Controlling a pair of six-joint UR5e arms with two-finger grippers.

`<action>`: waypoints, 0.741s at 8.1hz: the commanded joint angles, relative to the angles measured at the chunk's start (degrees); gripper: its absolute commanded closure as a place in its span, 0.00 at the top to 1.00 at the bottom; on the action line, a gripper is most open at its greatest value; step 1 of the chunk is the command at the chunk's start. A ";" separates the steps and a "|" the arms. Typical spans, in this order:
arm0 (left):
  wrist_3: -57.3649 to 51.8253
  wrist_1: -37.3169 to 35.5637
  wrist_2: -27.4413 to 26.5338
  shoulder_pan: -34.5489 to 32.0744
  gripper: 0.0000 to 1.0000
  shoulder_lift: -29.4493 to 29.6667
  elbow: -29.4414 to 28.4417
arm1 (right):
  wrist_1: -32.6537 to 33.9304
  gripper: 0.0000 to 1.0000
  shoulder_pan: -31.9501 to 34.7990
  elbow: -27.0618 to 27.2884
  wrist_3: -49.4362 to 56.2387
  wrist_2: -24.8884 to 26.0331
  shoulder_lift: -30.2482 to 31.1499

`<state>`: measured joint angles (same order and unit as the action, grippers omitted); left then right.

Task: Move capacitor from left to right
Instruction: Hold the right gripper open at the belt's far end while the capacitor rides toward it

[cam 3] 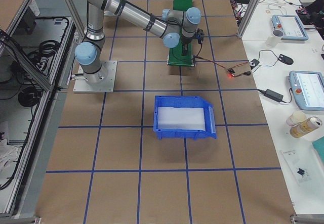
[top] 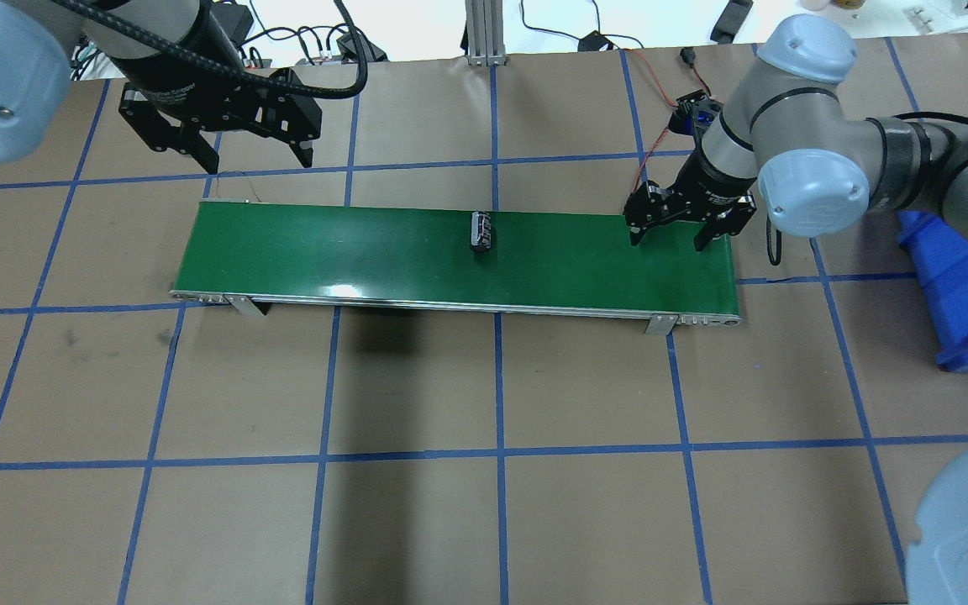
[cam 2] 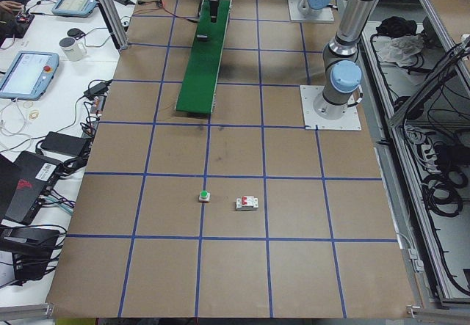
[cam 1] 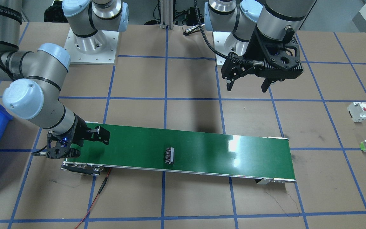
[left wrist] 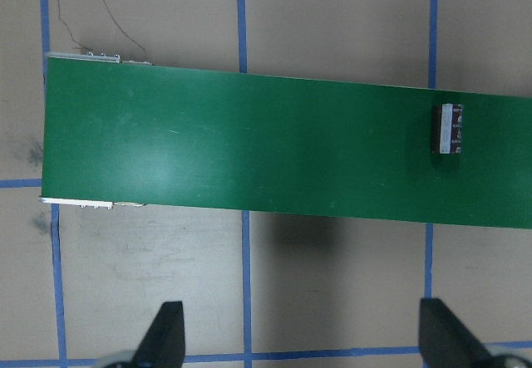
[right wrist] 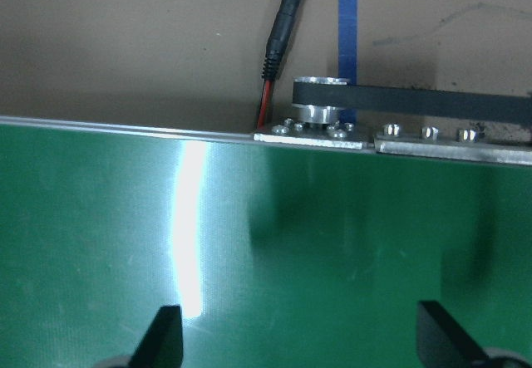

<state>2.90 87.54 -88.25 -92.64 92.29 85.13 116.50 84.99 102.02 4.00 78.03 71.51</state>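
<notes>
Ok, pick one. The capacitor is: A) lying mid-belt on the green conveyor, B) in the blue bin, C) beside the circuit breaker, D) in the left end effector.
A: the capacitor lies on its side about midway along the green conveyor belt, apart from the left end effector and the right end effector.

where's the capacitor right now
In the overhead view the capacitor lies near the middle of the green conveyor belt, left of the right gripper.

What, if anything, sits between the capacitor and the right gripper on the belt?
Nothing visible. The capacitor lies mid-length on the green conveyor belt, and the stretch of belt from it to the open right gripper, which hangs over the belt's right end, shows only bare green surface.
</notes>
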 commanded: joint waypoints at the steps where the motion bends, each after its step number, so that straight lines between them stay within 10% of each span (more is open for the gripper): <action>1: 0.00 0.00 0.97 0.00 1.00 -0.09 -0.05 | 0.04 1.00 0.00 0.02 0.13 0.11 -0.14; 6: 0.00 0.09 0.97 0.00 1.00 -0.09 0.04 | 0.48 1.00 0.00 0.02 -0.13 -2.88 -0.14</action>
<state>2.90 87.61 -87.28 -92.64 92.23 85.16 116.97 84.99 102.09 4.02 76.03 71.32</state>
